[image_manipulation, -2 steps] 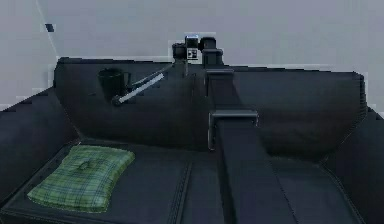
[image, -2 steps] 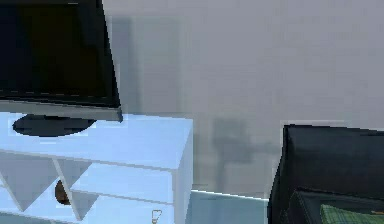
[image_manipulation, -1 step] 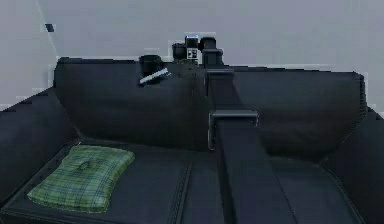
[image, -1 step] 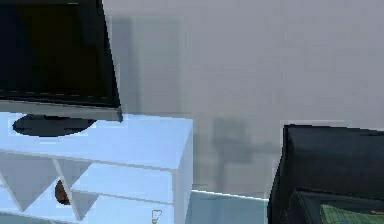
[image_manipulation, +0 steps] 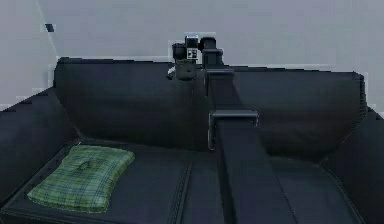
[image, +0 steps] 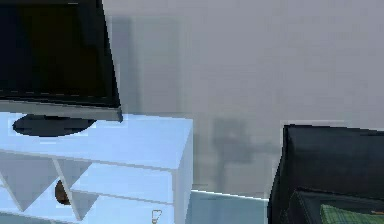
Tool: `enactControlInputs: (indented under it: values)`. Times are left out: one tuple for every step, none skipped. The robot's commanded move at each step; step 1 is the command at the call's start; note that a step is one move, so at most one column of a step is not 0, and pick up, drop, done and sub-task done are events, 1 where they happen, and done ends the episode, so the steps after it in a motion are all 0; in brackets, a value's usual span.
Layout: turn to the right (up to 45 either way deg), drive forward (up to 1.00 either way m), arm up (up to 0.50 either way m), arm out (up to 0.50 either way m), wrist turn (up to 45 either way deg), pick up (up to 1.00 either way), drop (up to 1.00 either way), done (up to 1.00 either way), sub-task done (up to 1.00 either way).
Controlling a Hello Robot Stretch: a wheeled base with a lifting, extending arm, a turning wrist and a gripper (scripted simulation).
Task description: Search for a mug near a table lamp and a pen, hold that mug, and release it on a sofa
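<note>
The gripper (image_manipulation: 179,70) was at the top middle of the arm side view, by the dark sofa's (image_manipulation: 120,100) back. I could not tell if it held anything. A green pillow (image_manipulation: 82,177) lay on the seat, lower left.

You will find no words or numbers to read here. The two small white squares (image_manipulation: 191,50) at the end of the arm (image_manipulation: 240,150) have black marks on them. Those marks do not make any letters or numbers that you can read.
</note>
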Motion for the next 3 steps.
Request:
enactControlInputs:
  values:
    - [0.0,0.0,-0.24,0.0,0.0,0.0,0.0,0.0,0.0]
    - [0.0,0.0,-0.32,0.0,0.0,0.0,0.0,0.0,0.0]
    - [0.0,0.0,0.0,0.0,0.0,0.0,1.0,0.0,0.0]
